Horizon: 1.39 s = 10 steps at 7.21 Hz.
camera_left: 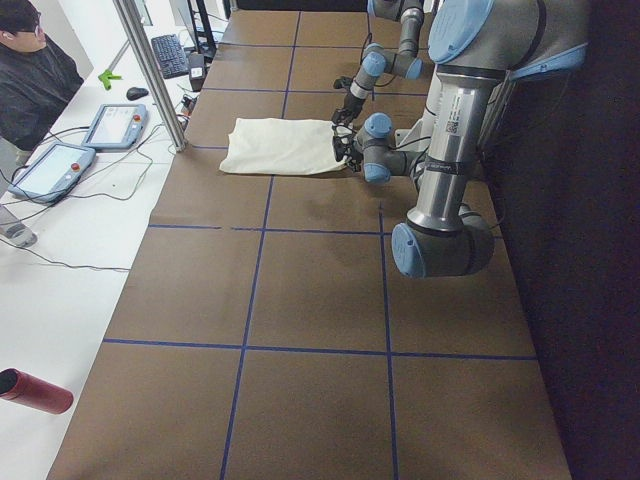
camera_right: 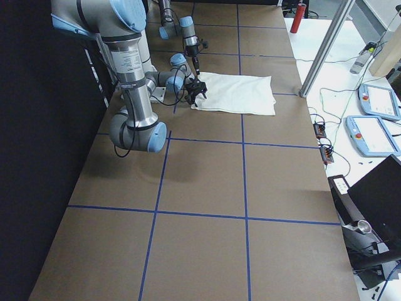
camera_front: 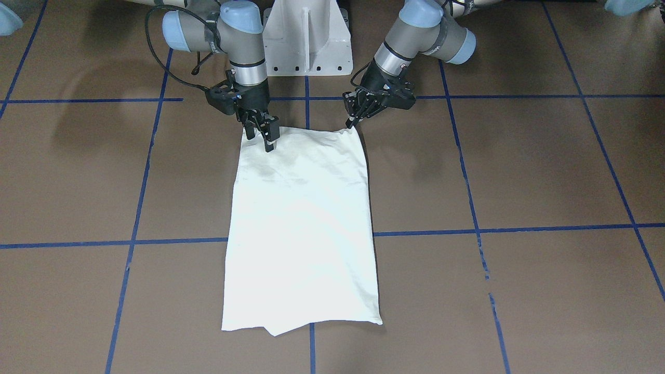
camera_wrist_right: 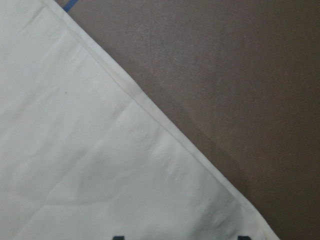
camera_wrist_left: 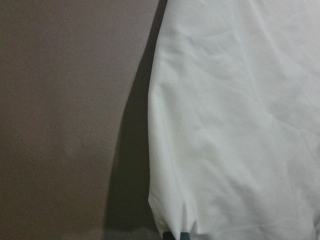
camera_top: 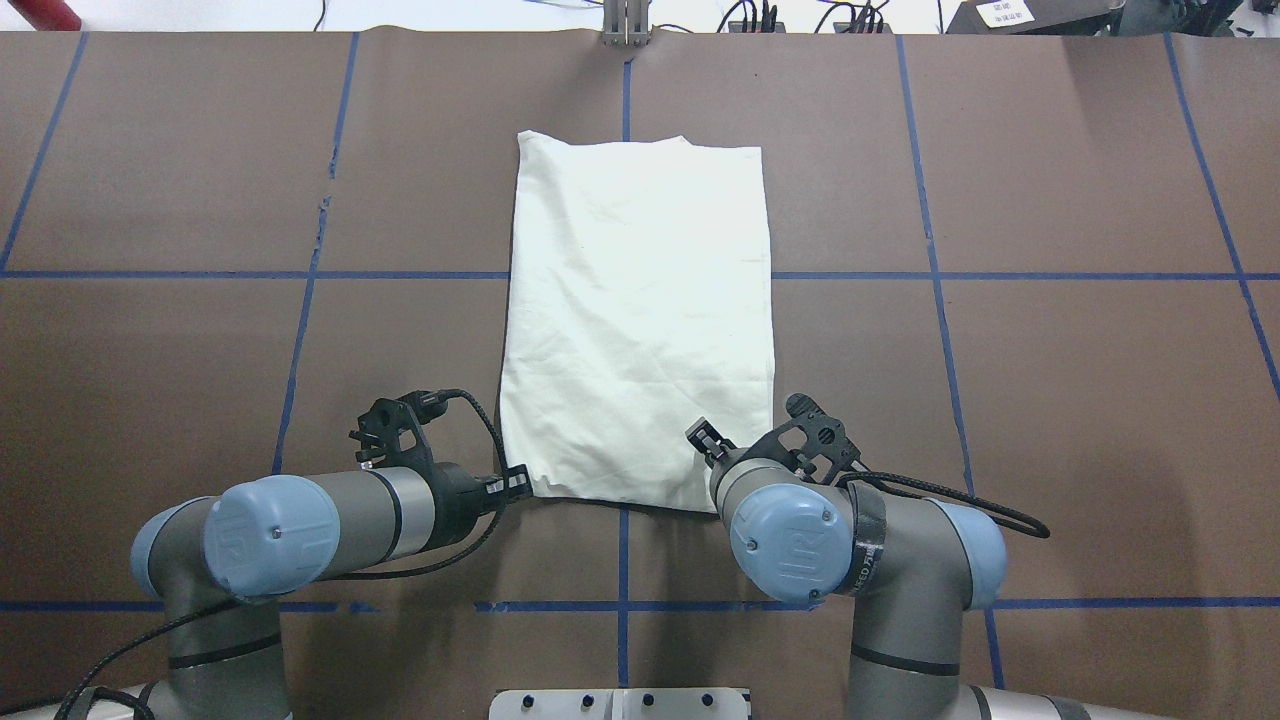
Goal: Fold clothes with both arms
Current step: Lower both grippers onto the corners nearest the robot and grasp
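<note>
Wrists of both arms bent down at the robot-side edge of the T-shirt [camera_top: 640, 300], folded to a long cream rectangle, plain side up, flat on the brown table [camera_top: 1000, 400]. Left gripper [camera_front: 351, 123] slanted in at one near corner, jaws pinched together on the cloth there; dark fingertips [camera_wrist_left: 183, 236] at the edge, seen in the wrist view and the front view. Right gripper [camera_front: 265, 136] upright over the other near corner, jaws parted, tips down at the cloth, clamping nothing. Stitched hem [camera_wrist_right: 150, 135] sharp in the right wrist view, too fine to make out from overhead.
</note>
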Each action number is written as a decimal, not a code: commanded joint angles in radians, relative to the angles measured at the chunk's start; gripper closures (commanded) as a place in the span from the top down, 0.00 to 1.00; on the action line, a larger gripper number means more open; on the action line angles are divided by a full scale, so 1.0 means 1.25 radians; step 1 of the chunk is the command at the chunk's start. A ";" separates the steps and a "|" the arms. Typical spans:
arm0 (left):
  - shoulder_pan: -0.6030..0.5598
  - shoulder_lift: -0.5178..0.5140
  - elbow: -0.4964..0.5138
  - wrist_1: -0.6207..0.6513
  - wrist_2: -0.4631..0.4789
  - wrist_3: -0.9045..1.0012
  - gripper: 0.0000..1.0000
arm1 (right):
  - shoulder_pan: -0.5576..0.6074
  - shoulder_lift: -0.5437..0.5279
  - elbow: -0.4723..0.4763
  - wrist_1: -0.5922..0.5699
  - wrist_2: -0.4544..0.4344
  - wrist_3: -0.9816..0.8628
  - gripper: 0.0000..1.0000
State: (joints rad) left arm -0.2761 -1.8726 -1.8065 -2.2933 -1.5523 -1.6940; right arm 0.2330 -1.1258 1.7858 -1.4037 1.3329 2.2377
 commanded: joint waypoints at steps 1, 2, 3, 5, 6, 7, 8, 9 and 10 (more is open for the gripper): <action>0.000 0.000 0.000 0.000 0.001 0.000 0.00 | 0.001 0.010 -0.011 0.003 -0.004 0.005 0.63; 0.001 0.000 0.000 0.000 0.001 -0.001 0.00 | 0.007 0.010 -0.011 0.005 -0.004 0.036 0.33; 0.001 0.000 -0.002 0.000 0.001 -0.001 0.00 | 0.010 0.010 -0.009 0.005 -0.004 0.054 0.00; 0.001 0.000 -0.004 0.000 0.001 -0.001 0.00 | 0.014 0.013 0.000 0.005 -0.004 0.056 0.00; 0.001 0.000 -0.005 0.000 0.001 -0.001 0.00 | 0.015 0.013 0.000 0.005 -0.004 0.057 0.00; 0.001 -0.002 -0.007 0.000 0.001 -0.001 0.00 | 0.016 0.013 0.000 0.006 -0.004 0.069 0.00; 0.001 -0.002 -0.008 0.000 0.001 -0.001 0.00 | 0.016 0.015 0.001 0.006 -0.004 0.071 0.00; 0.000 0.000 -0.027 0.004 -0.004 0.003 0.00 | 0.021 0.013 0.016 0.005 -0.002 0.070 0.00; -0.006 0.008 -0.114 0.078 -0.012 0.007 0.00 | 0.027 0.001 0.072 0.005 0.000 0.063 0.00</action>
State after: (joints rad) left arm -0.2774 -1.8711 -1.8562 -2.2694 -1.5572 -1.6910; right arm 0.2588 -1.1122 1.8146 -1.3969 1.3300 2.3231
